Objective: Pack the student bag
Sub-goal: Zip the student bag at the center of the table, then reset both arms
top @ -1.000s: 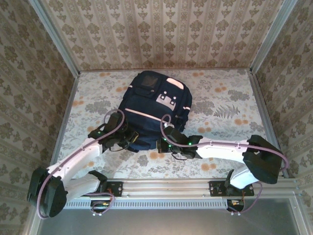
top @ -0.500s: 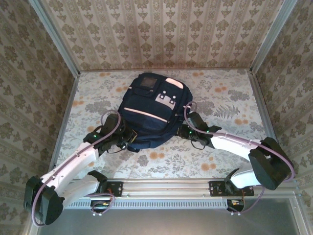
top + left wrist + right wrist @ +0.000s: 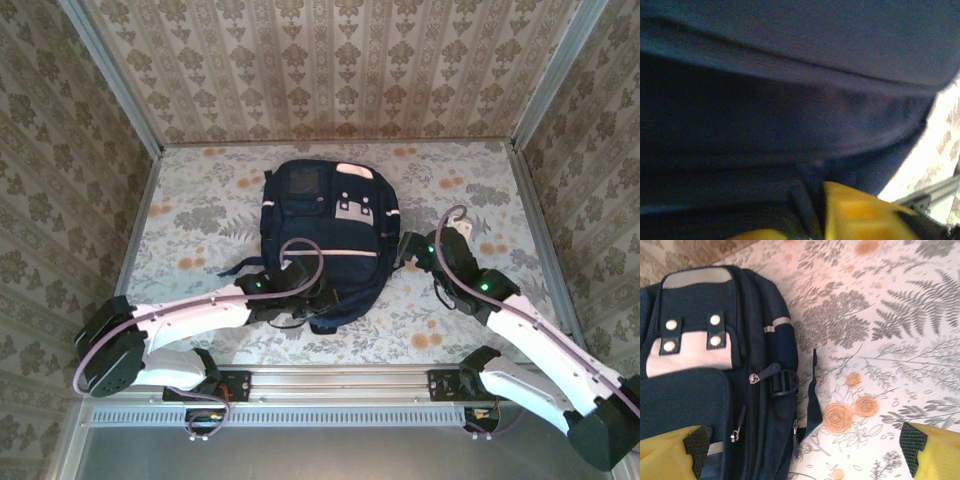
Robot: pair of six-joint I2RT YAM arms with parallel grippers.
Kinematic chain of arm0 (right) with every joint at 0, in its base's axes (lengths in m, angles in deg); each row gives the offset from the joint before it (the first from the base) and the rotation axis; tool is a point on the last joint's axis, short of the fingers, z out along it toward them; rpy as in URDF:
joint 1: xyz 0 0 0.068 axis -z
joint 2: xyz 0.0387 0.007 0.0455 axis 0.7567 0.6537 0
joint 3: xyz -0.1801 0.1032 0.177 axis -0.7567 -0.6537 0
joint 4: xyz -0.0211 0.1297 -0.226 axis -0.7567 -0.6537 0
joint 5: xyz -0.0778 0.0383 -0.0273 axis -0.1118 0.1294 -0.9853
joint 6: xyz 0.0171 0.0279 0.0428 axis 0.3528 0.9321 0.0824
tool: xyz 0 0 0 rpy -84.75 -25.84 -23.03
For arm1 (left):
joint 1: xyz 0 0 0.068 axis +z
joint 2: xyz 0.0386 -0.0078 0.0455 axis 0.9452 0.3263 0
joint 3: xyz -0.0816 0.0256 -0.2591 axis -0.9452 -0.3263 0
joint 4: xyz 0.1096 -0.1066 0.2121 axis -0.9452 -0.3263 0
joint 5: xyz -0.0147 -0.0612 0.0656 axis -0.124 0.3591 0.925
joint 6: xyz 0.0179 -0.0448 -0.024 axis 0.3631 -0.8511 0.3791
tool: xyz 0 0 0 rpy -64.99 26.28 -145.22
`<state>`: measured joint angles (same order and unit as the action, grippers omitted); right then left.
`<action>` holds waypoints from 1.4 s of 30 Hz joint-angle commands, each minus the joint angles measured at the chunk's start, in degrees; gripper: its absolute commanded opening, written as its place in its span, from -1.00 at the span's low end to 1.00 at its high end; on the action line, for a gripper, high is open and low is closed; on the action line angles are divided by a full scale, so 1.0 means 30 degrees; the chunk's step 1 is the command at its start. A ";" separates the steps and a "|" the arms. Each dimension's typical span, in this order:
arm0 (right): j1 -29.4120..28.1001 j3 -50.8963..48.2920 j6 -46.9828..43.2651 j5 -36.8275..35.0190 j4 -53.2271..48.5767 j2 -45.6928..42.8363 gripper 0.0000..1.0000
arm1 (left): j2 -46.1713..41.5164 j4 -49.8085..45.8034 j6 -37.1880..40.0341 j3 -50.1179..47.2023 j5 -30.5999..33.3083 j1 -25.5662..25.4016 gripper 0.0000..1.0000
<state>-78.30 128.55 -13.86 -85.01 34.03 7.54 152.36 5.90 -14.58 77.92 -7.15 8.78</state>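
The student bag lies flat on the floral table, front pocket and white buckle patches up. My left gripper is at the bag's near bottom edge. In the left wrist view navy fabric fills the frame, and a fold of it sits between my yellow fingers, which are drawn close together. My right gripper hangs open beside the bag's right side. Its wrist view shows the bag, zipper pulls, a black side buckle and a loose strap between the wide-apart fingertips.
A metal rail runs along the near edge, carrying both arm bases. Wallpapered walls close in the table on three sides, with metal corner posts. A bag strap loop trails on the cloth left of the bag.
The bag has turned straighter and shifted right. My left gripper slid right along its near edge. My right gripper pulled back from under the bag to its right side.
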 commanded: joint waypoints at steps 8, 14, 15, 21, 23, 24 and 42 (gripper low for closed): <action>0.0860 -0.0474 -0.3139 -0.1049 -0.0408 -0.2193 0.99 | -0.5382 -0.4003 1.2578 0.1402 0.1942 0.0509 1.00; 0.0863 -0.4212 -1.1016 -0.1033 0.7158 -0.4647 0.99 | -1.0580 -0.5461 1.7654 0.1796 1.1047 0.3353 1.00; 0.0888 -0.4838 -1.2034 -0.0963 0.8306 -0.4812 0.99 | -1.1256 -0.3336 1.9700 0.0966 1.2471 0.3898 1.00; 0.2303 -0.9728 -1.7771 -0.0179 1.8542 -0.2992 0.99 | -1.2849 0.9956 2.8867 -0.7673 0.9603 1.0047 1.00; 0.4405 -0.9973 -1.6530 0.0968 1.9295 -0.1395 0.99 | -1.2443 1.1020 2.5821 -0.9117 0.6814 1.3978 1.00; 0.5489 -1.0003 -1.5882 0.1674 1.9511 -0.0575 0.99 | -1.1757 1.1494 2.4967 -0.9494 0.5732 1.5754 1.00; 0.9709 -0.6302 -1.2502 0.5832 2.6523 1.2875 0.99 | 0.5029 2.2425 2.5366 -0.6790 0.2615 2.0491 1.00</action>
<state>-48.55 103.29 -51.08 -70.74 116.64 45.88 166.90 66.38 59.75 56.72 2.31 70.70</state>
